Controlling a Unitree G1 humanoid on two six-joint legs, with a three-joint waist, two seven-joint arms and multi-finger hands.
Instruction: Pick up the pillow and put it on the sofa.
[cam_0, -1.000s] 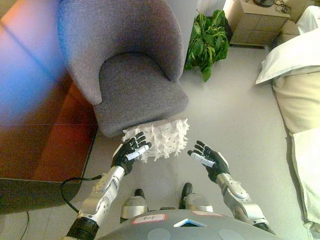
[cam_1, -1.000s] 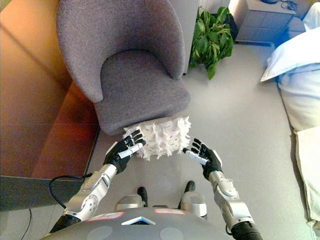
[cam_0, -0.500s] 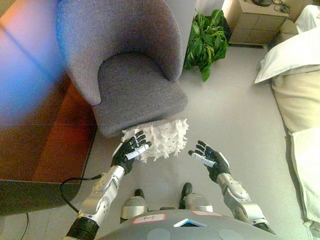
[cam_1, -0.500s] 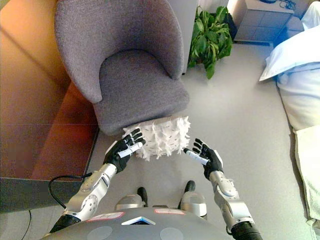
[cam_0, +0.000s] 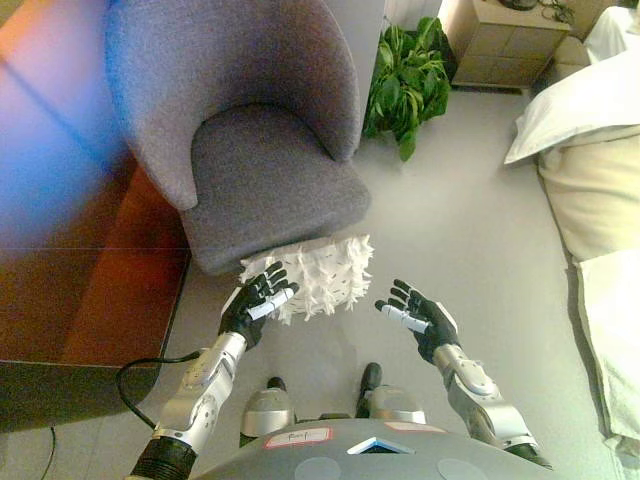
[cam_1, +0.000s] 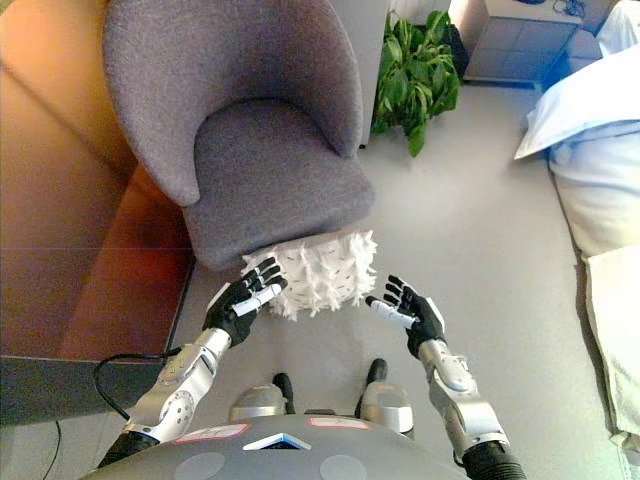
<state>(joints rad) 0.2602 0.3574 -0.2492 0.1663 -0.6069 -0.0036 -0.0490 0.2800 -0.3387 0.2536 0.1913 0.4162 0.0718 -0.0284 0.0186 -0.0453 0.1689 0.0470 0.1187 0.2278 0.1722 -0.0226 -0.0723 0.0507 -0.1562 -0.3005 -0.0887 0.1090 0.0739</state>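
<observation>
A white spiky pillow (cam_0: 318, 276) lies on the grey floor against the front of the grey armchair (cam_0: 270, 175), which serves as the sofa. My left hand (cam_0: 256, 303) is open with its fingers spread against the pillow's left edge. My right hand (cam_0: 415, 316) is open with spread fingers, to the right of the pillow and a short gap away from it. Neither hand holds the pillow. The same scene shows in the right eye view, with the pillow (cam_1: 320, 270) between the left hand (cam_1: 241, 301) and the right hand (cam_1: 405, 309).
A wooden table (cam_0: 70, 250) stands at the left beside the armchair. A green potted plant (cam_0: 405, 75) is behind the chair's right side. A bed with pale bedding (cam_0: 590, 180) runs along the right. A cabinet (cam_0: 500, 30) stands at the back.
The whole picture has shifted slightly up and left, so the camera has moved. The hands keep their places on either side of the pillow.
</observation>
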